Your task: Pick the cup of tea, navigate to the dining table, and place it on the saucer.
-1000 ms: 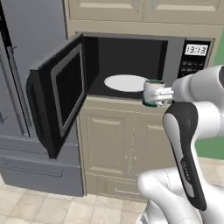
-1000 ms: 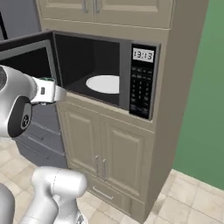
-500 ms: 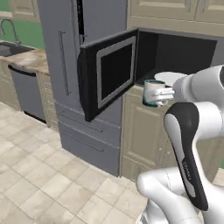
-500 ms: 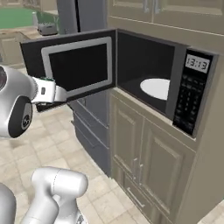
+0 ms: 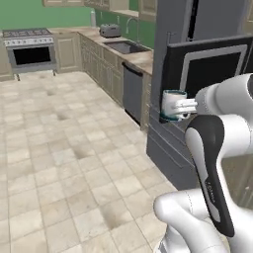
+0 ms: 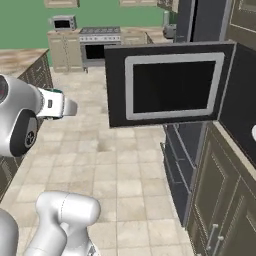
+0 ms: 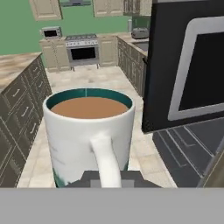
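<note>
Base has swung left; fingers point(image 5: 184, 109) grip the upright cup of tea point(image 5: 173, 105).

a rendered home kitchen. a stove with an oven point(image 5: 30, 49) stands against a green wall point(image 5: 29, 14), flanked by beige cabinets point(image 5: 68, 49). a run of counters carries a sink with a faucet point(image 5: 124, 44) and a toaster point(image 5: 109, 30). the floor is beige stone tile point(image 5: 64, 163), and a built-in microwave's black door point(image 6: 170, 82) hangs open in front of a grey fridge point(image 5: 170, 143).
</note>
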{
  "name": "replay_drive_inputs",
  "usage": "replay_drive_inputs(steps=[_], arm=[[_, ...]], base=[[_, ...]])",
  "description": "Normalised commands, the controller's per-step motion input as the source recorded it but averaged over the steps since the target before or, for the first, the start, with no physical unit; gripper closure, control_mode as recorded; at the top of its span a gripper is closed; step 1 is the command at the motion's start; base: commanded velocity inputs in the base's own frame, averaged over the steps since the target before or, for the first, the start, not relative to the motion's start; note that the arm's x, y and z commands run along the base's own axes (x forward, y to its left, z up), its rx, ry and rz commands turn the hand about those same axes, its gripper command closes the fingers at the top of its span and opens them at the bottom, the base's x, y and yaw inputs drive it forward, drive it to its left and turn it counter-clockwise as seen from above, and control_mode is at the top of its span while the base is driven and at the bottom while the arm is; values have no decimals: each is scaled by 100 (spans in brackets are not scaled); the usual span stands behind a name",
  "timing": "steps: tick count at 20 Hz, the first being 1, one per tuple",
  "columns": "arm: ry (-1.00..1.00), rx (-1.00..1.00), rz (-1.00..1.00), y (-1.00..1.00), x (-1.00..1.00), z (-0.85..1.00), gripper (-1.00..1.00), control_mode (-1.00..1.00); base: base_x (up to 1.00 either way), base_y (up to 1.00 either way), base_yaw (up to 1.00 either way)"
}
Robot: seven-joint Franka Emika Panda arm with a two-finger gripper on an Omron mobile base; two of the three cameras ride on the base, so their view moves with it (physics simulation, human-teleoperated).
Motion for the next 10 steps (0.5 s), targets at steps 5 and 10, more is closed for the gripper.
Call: replay_drive_inputs(steps=[5, 10], arm=[[0, 0, 0, 0, 0, 0, 100, 100], [0, 0, 0, 0, 0, 0, 100, 100]], base=[[-13, 14, 69], [-10, 11, 64]])
